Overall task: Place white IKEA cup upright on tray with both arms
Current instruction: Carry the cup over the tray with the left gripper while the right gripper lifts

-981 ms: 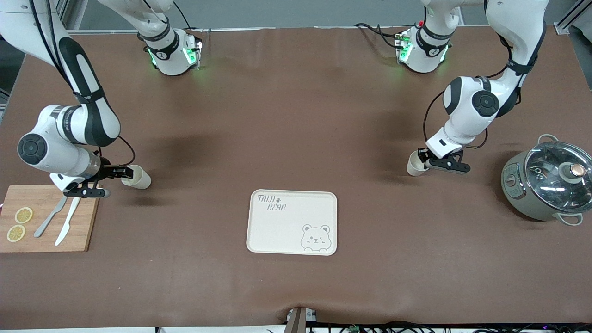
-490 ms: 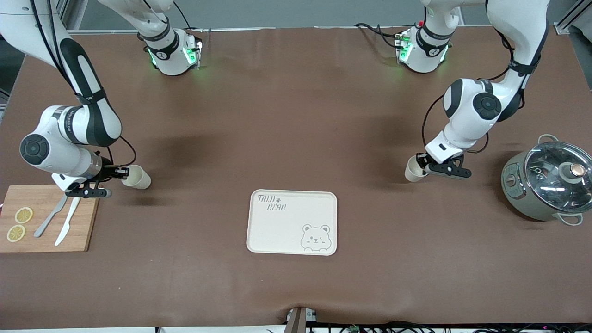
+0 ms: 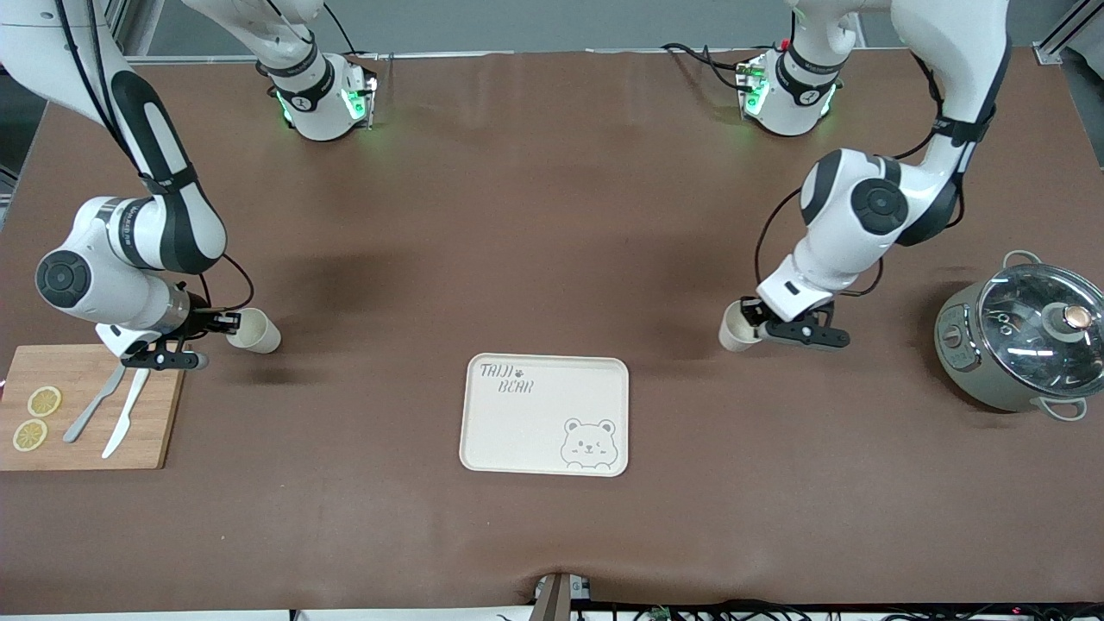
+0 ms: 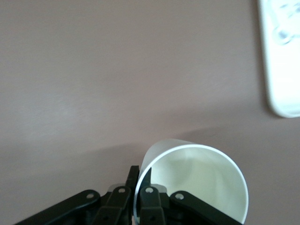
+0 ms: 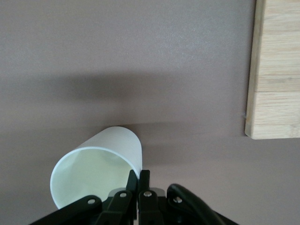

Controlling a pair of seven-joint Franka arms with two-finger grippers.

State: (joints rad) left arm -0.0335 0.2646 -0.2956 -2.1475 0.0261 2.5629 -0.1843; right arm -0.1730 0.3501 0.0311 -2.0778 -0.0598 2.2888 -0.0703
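Observation:
Two white cups show. My right gripper (image 3: 233,323) is shut on the rim of one white cup (image 3: 255,331), which stands upright on the table beside the cutting board; in the right wrist view the gripper (image 5: 142,180) pinches the cup's (image 5: 98,164) wall. My left gripper (image 3: 749,319) is shut on the rim of the other white cup (image 3: 732,327), held about upright, toward the left arm's end from the tray (image 3: 545,431). In the left wrist view the gripper (image 4: 140,180) clamps that cup's (image 4: 197,180) wall. The cream bear tray (image 4: 282,61) bears nothing.
A wooden cutting board (image 3: 86,379) with two lemon slices and two knives lies at the right arm's end, also seen as the board (image 5: 276,70) in the right wrist view. A grey pot with a glass lid (image 3: 1022,341) stands at the left arm's end.
My left arm has carried its cup toward the tray. The right gripper has shut on its cup's rim; that arm has barely moved.

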